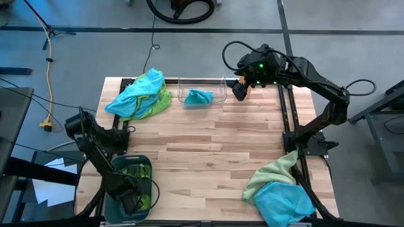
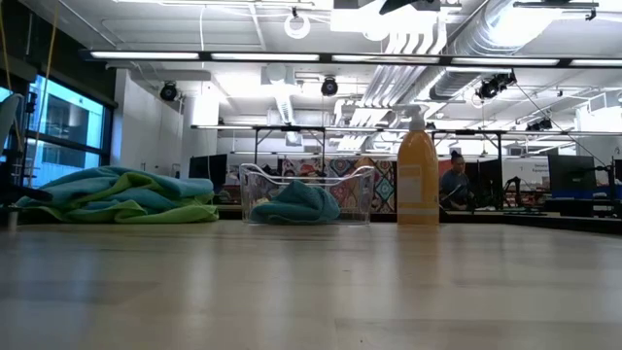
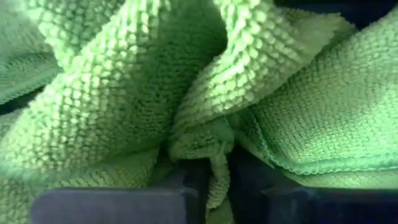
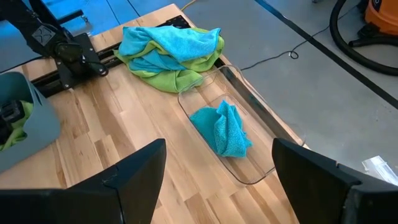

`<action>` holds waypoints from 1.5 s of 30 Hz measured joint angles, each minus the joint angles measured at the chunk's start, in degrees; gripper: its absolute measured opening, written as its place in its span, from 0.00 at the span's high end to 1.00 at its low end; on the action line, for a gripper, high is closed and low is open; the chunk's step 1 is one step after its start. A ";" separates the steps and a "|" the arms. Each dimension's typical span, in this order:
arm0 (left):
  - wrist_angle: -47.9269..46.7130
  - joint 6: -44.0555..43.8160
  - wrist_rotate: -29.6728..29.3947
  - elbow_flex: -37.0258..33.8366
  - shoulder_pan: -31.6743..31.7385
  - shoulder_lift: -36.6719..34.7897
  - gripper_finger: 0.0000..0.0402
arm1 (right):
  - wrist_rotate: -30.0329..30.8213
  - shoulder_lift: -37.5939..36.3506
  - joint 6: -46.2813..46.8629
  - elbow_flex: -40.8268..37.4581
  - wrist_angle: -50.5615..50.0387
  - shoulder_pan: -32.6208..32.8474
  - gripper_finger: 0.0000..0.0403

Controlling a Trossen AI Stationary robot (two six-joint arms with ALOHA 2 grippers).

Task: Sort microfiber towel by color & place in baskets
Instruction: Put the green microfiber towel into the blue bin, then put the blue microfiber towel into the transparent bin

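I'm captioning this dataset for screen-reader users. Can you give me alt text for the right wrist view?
A turquoise blue microfiber towel lies crumpled inside a clear plastic basket on a light wooden table, seen between the right gripper's open dark fingers. Beyond it sits a heap of blue and lime green towels; a dull teal-grey basket shows at one edge.

High view: we look straight down on the table. Low view: level with the tabletop, facing the room. Both share the clear basket at the far edge.
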 joint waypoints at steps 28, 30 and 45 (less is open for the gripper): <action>-16.35 -0.02 5.11 10.91 1.49 -19.99 0.61 | 0.00 -0.02 -1.65 0.00 0.02 0.00 0.28; -18.03 0.45 5.73 12.25 1.49 -23.14 0.61 | 0.00 -0.02 -2.30 0.00 0.01 0.00 0.28; -11.05 12.26 -47.25 18.62 20.80 -40.02 0.62 | -8.70 -0.04 -6.09 0.00 -10.69 1.73 0.28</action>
